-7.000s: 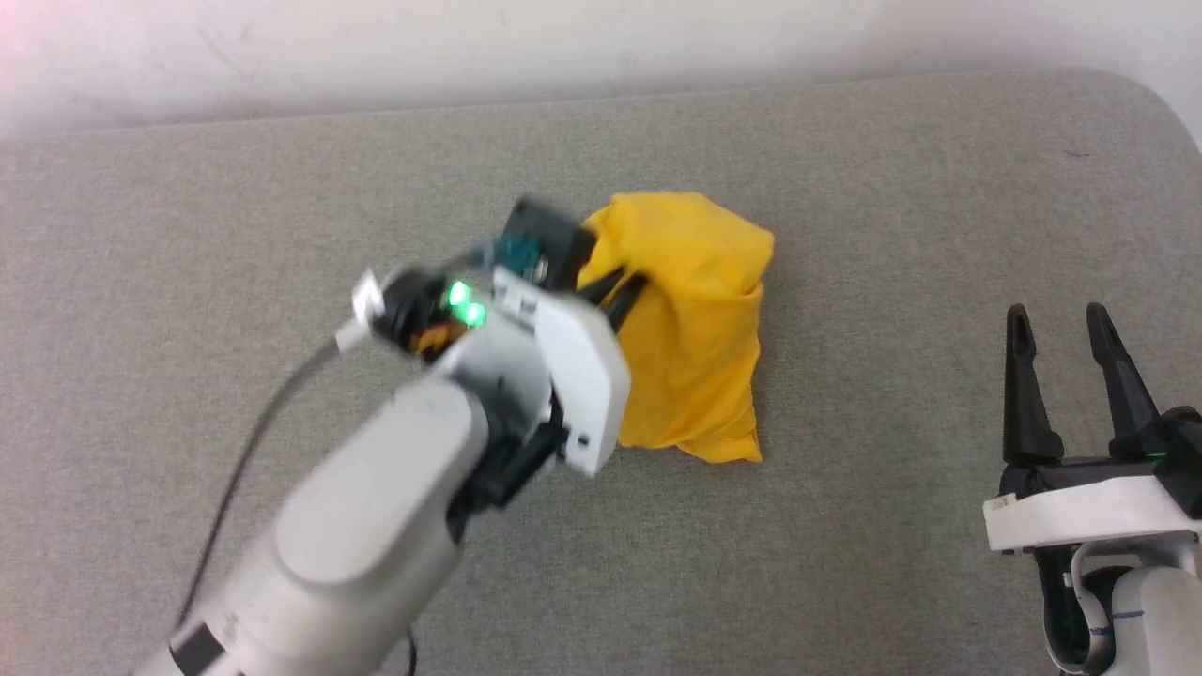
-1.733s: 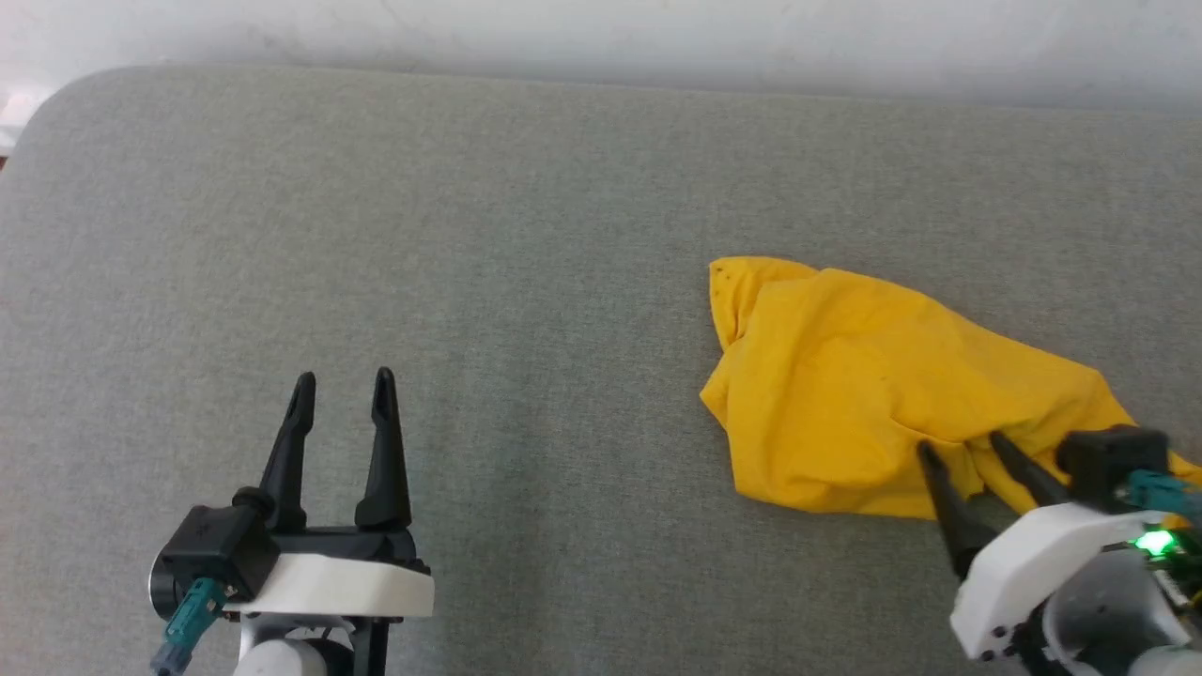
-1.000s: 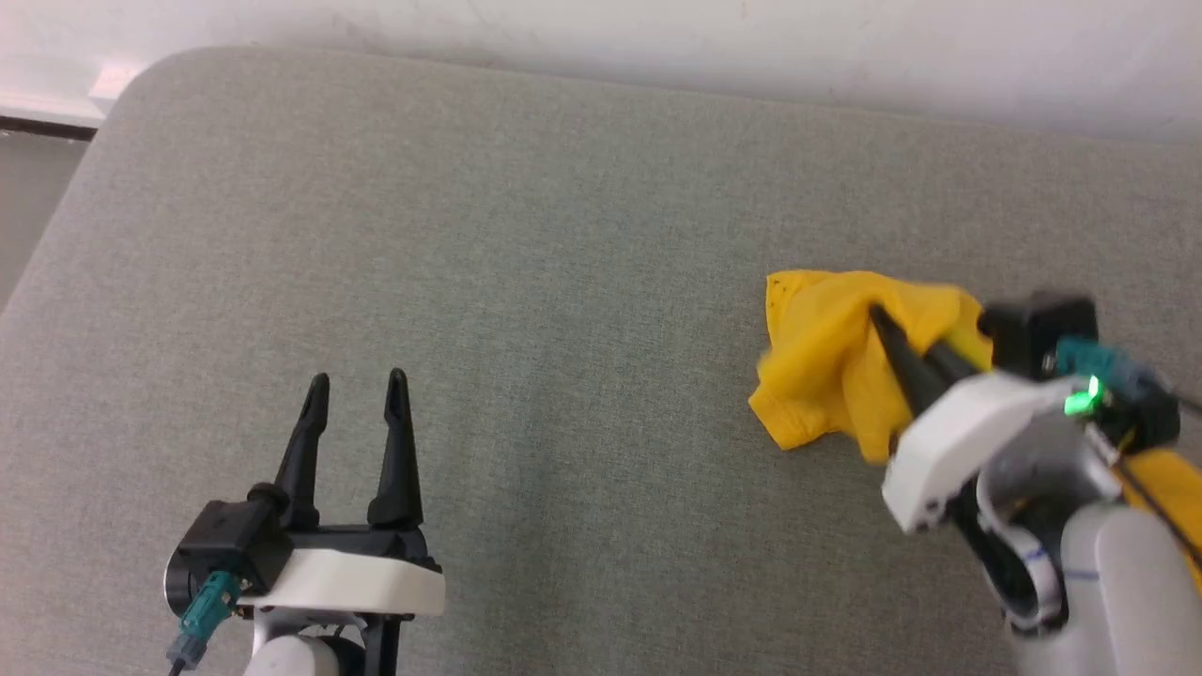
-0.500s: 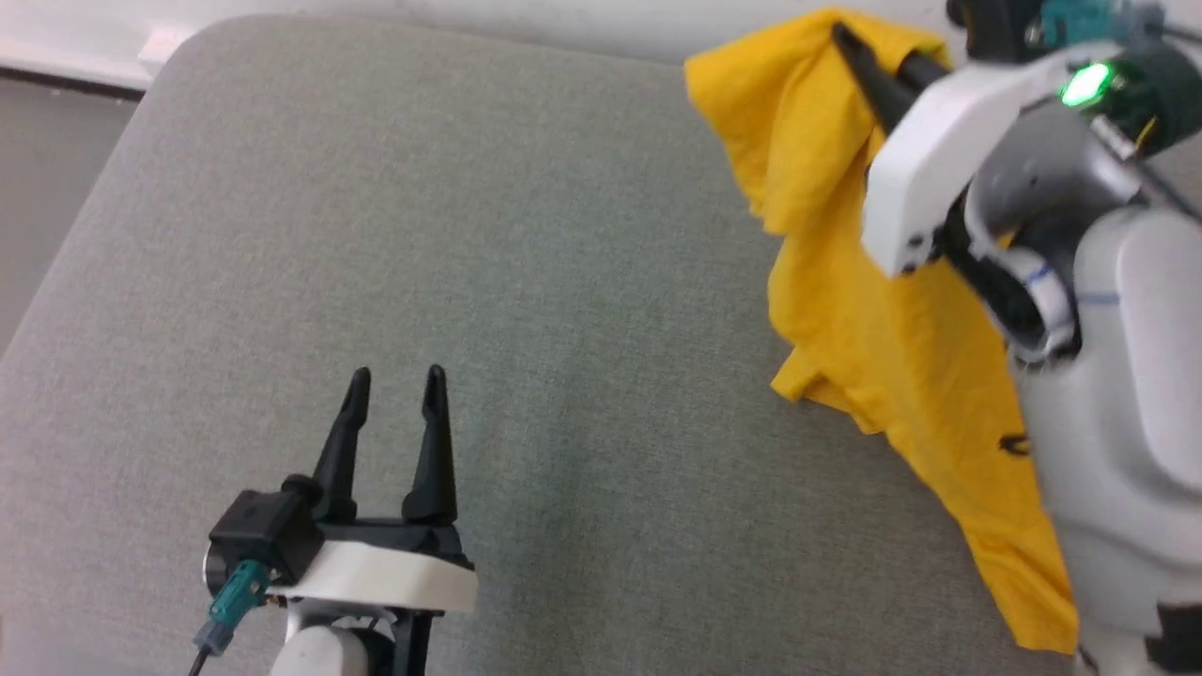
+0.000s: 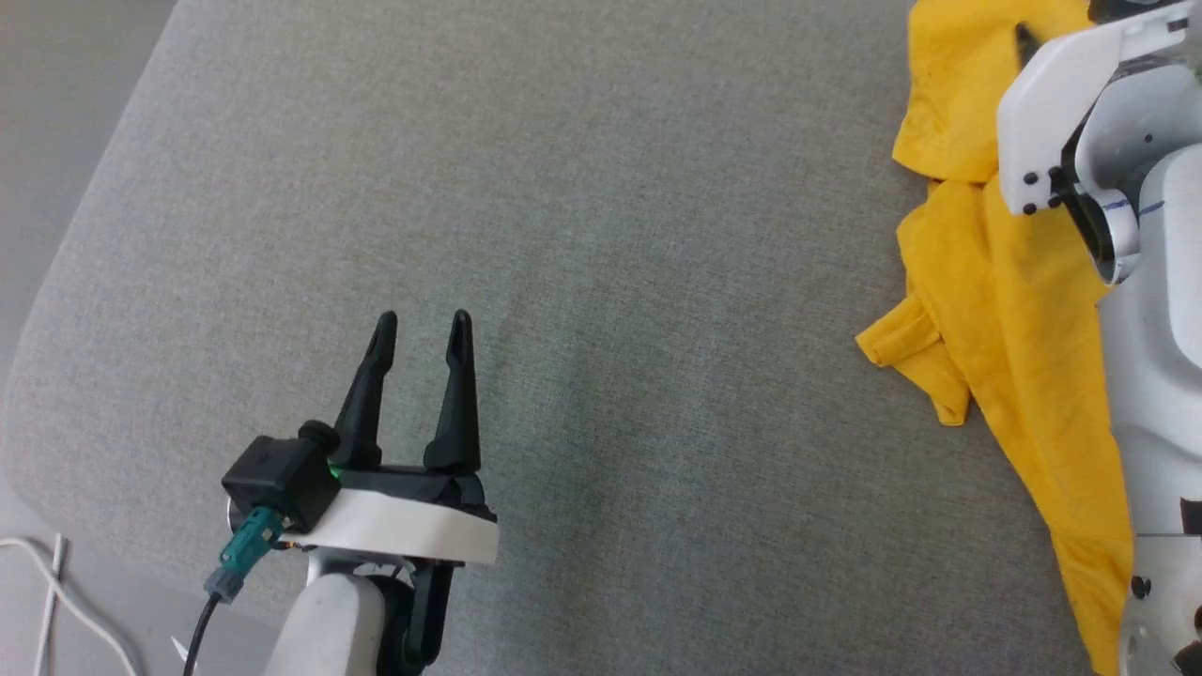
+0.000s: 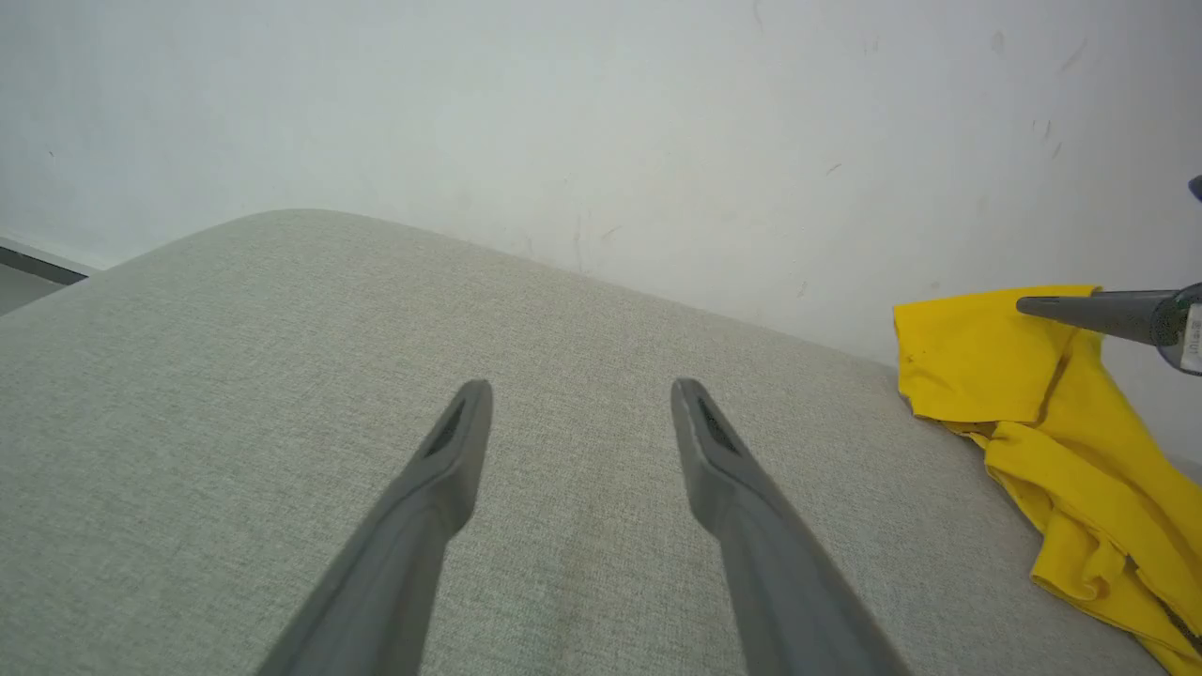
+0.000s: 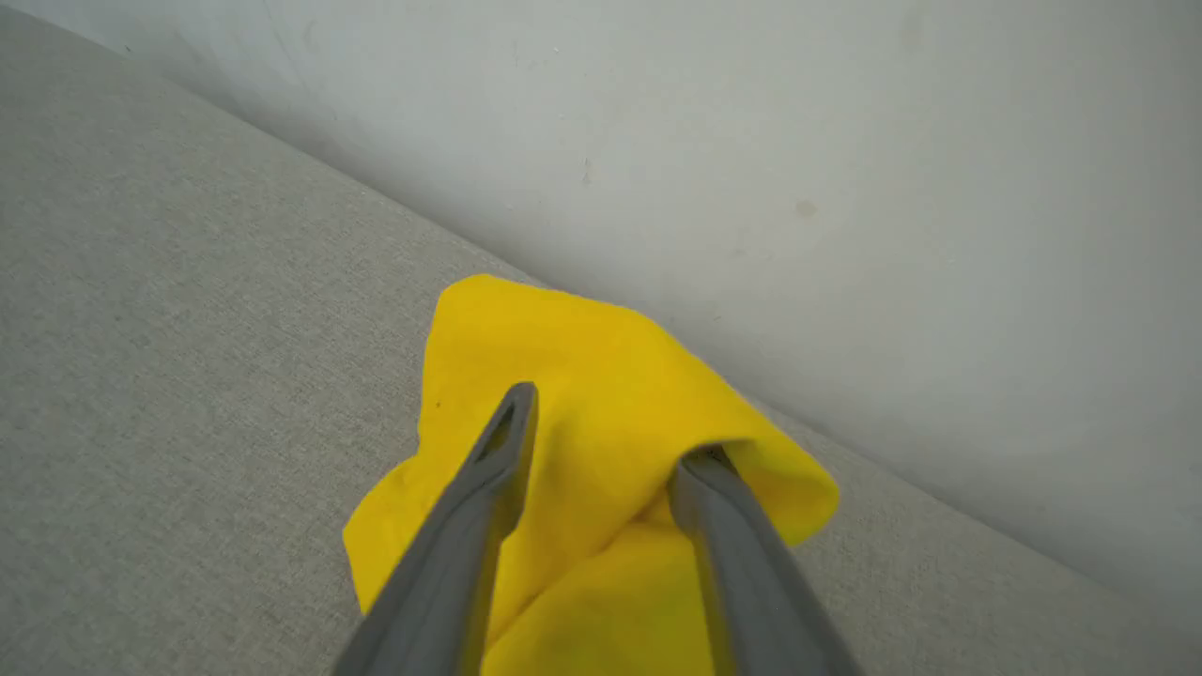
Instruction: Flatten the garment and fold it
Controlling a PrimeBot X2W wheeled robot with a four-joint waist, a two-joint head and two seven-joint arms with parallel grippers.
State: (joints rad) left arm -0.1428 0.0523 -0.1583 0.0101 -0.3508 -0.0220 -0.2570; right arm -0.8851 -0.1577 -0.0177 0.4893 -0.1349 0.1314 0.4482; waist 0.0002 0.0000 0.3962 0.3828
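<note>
The garment [image 5: 1005, 310], a bright yellow shirt, stretches crumpled along the right side of the grey padded table [image 5: 610, 235], plain yellow side showing. My right gripper [image 7: 610, 422] is over its far end near the wall. Its jaws stand apart, open, with yellow cloth [image 7: 563, 347] bunched between and around the fingers [image 7: 488, 488]. From the left wrist view one right finger [image 6: 1080, 310] lies across the garment's [image 6: 977, 361] top corner. My left gripper [image 5: 421, 324] hovers open over bare table at the lower left, well apart from the shirt, with nothing between its fingers [image 6: 451, 469].
A pale wall [image 6: 601, 122] runs right behind the table's far edge. The table's rounded left corner [image 5: 56, 310] drops to a grey floor, where a white cable [image 5: 38, 582] lies at the lower left. Bare table spans the stretch between my grippers.
The right gripper, shut on the cloth and lifting it a moment ago, now has its jaws parted. The head camera has turned, shifting the whole picture. The left gripper stays open.
</note>
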